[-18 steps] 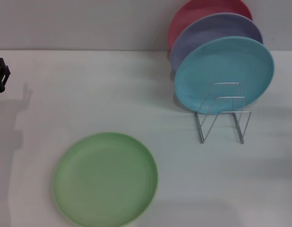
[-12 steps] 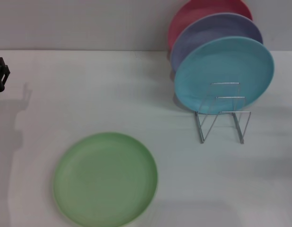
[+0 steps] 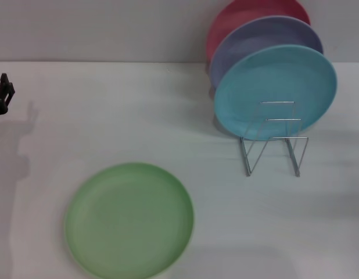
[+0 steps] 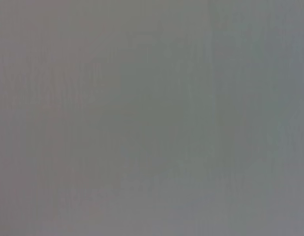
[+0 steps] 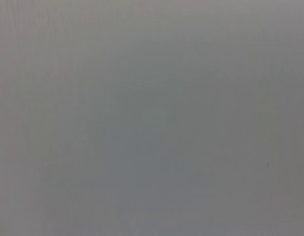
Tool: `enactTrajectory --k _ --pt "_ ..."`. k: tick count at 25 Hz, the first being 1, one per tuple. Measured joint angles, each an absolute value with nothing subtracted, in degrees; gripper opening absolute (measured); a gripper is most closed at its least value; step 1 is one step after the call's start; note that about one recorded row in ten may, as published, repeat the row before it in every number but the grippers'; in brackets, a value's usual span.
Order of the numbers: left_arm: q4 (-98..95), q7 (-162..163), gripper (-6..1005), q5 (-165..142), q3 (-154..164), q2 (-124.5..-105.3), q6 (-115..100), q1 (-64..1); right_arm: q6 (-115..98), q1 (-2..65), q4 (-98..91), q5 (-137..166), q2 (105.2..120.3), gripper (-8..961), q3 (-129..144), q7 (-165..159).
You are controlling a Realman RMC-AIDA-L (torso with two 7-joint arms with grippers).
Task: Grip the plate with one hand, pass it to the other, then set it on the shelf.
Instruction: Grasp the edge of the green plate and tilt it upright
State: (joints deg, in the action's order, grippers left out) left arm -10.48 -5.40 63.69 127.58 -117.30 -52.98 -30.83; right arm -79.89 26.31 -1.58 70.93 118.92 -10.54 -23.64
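Observation:
The light green plate (image 3: 129,220) lies flat on the white table, near the front left in the head view. The silver wire rack (image 3: 273,139) stands at the right, its front loops free. My left gripper (image 3: 3,94) shows only as black fingertips at the far left edge, well away from the green plate and above the table. My right gripper is out of view. Both wrist views show only plain grey.
A turquoise plate (image 3: 275,90), a lavender plate (image 3: 255,38) and a red plate (image 3: 237,14) stand upright in the back of the rack, leaning toward the wall. The white table (image 3: 139,116) spreads between the green plate and the rack.
My left gripper has shifted very slightly at the left edge. The plates and the rack have not moved.

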Motion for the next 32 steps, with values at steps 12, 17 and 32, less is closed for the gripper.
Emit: enactTrajectory --k 12,17,32 --pt "-33.1 -3.4 816 55.0 114.7 -110.3 -17.7 -30.4 -79.9 26.3 -2.1 70.9 118.92 726 -10.5 -23.6" --pt "-48.9 -3.9 814 43.8 99.5 -110.58 4.2 -27.7 -79.9 26.1 -2.1 70.9 118.92 726 -10.5 -23.6" --pt "-71.4 -28.2 808 40.9 66.5 -117.69 62.9 -26.5 -80.3 26.7 -2.6 70.9 118.83 725 -10.5 -23.6"
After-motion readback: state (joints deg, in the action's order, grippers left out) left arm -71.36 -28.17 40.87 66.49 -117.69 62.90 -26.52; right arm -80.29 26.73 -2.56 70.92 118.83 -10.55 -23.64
